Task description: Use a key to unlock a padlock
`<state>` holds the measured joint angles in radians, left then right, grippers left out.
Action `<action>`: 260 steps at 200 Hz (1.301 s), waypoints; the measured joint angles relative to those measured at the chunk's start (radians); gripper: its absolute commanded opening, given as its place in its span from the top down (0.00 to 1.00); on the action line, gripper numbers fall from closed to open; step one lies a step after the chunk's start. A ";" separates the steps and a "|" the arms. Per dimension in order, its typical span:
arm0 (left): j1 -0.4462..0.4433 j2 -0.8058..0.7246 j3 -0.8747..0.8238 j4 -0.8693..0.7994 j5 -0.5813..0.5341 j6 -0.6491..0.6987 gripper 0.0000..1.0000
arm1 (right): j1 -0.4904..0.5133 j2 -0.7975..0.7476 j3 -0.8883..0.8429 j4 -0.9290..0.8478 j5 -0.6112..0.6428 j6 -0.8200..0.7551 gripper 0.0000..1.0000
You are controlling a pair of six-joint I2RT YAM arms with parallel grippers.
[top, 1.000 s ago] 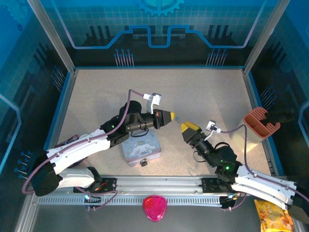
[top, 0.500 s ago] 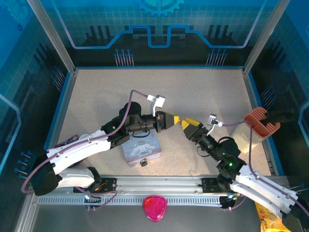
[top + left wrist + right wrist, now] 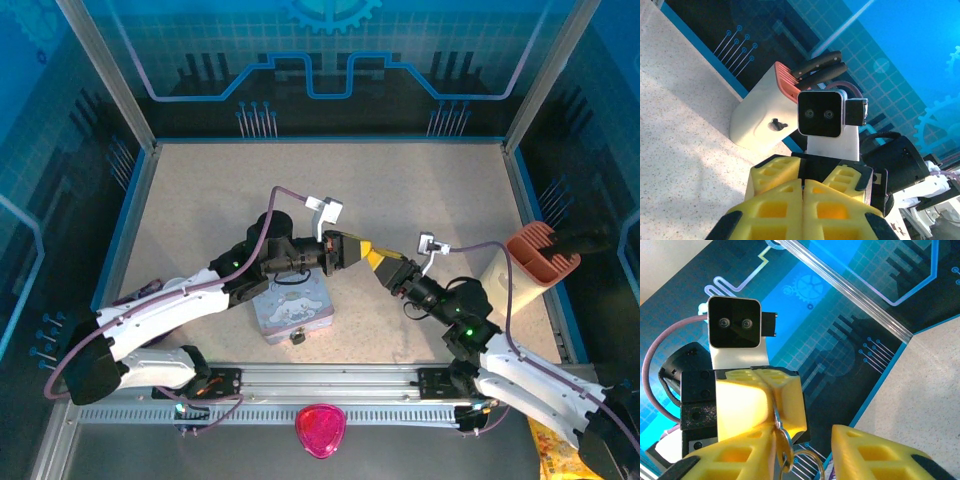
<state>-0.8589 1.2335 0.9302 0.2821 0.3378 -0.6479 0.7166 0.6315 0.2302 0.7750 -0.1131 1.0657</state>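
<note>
Pale blue cartoon-printed tin (image 3: 293,310), speckled beige table (image 3: 200,200), brass-toned key (image 3: 783,442).

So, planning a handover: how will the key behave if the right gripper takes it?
Probably stiff and light: the key looks like thin metal. It is likely to pivot or slip, since the left gripper pinches just one end. Its ring hangs loose and may swing or snag.

Most of the key (image 3: 780,439) is buried in the closed pinch of my left gripper (image 3: 771,400), its ring (image 3: 809,458) below slips partly out of sight, and from above it is too small to make out.
</note>
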 measured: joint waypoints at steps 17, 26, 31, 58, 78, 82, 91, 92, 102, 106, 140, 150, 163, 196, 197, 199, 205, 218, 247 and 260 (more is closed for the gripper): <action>0.000 0.000 0.000 0.000 0.000 0.004 1.00 | 0.000 -0.019 0.000 -0.005 0.000 -0.002 0.77; 0.000 0.000 0.000 -0.002 0.000 0.005 1.00 | 0.000 -0.026 0.000 -0.006 0.000 0.000 0.80; 0.000 0.000 0.000 -0.004 0.000 0.008 1.00 | 0.000 -0.029 0.000 -0.006 0.000 -0.002 0.81; 0.000 -0.002 0.000 -0.011 -0.005 0.019 1.00 | 0.000 -0.031 0.000 -0.012 -0.001 -0.002 0.95; 0.000 -0.003 0.000 -0.018 -0.011 0.019 1.00 | -0.001 -0.029 0.000 -0.019 0.000 0.000 1.00; 0.000 -0.003 0.000 -0.021 -0.012 0.020 1.00 | -0.002 -0.029 0.000 -0.019 -0.001 0.000 1.00; -0.001 -0.005 0.000 -0.027 -0.019 0.022 1.00 | -0.002 -0.029 0.000 -0.024 -0.001 0.000 1.00; 0.000 -0.005 0.000 -0.029 -0.019 0.022 1.00 | -0.002 -0.029 0.000 -0.025 -0.001 0.000 1.00; 0.000 -0.008 0.000 -0.044 -0.027 0.026 0.99 | -0.002 -0.032 0.002 -0.042 -0.002 -0.004 1.00; 0.000 -0.010 0.000 -0.051 -0.031 0.027 0.97 | -0.002 -0.035 0.005 -0.058 -0.002 -0.005 1.00; -0.001 -0.029 0.006 -0.145 -0.090 0.070 0.62 | -0.003 -0.079 0.036 -0.214 0.009 -0.027 1.00; 0.001 -0.048 0.013 -0.197 -0.132 0.094 0.55 | -0.003 -0.097 0.048 -0.279 0.014 -0.043 1.00; 0.007 -0.070 0.032 -0.274 -0.188 0.111 0.50 | -0.003 -0.115 0.074 -0.378 0.027 -0.066 1.00; 0.028 -0.090 0.172 -0.596 -0.401 0.153 0.44 | -0.003 -0.145 0.175 -0.666 0.055 -0.159 1.00; 0.028 -0.090 0.176 -0.605 -0.406 0.153 0.44 | -0.003 -0.146 0.177 -0.673 0.057 -0.163 1.00; 0.029 -0.090 0.187 -0.629 -0.422 0.153 0.43 | -0.003 -0.148 0.185 -0.691 0.061 -0.170 1.00; 0.031 -0.090 0.214 -0.697 -0.463 0.153 0.43 | -0.003 -0.151 0.204 -0.740 0.071 -0.189 1.00; 0.032 -0.089 0.262 -0.842 -0.537 0.146 0.42 | -0.002 -0.159 0.243 -0.848 0.097 -0.229 1.00; 0.013 -0.086 0.273 -1.129 -0.630 0.076 0.40 | 0.003 -0.167 0.291 -1.028 0.140 -0.300 1.00; -0.025 -0.086 0.253 -1.229 -0.646 0.027 0.40 | 0.003 -0.171 0.292 -1.086 0.158 -0.317 1.00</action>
<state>-0.8837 1.1473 1.1831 -0.9466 -0.3080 -0.6212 0.7200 0.4603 0.5224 -0.3115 0.0452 0.7486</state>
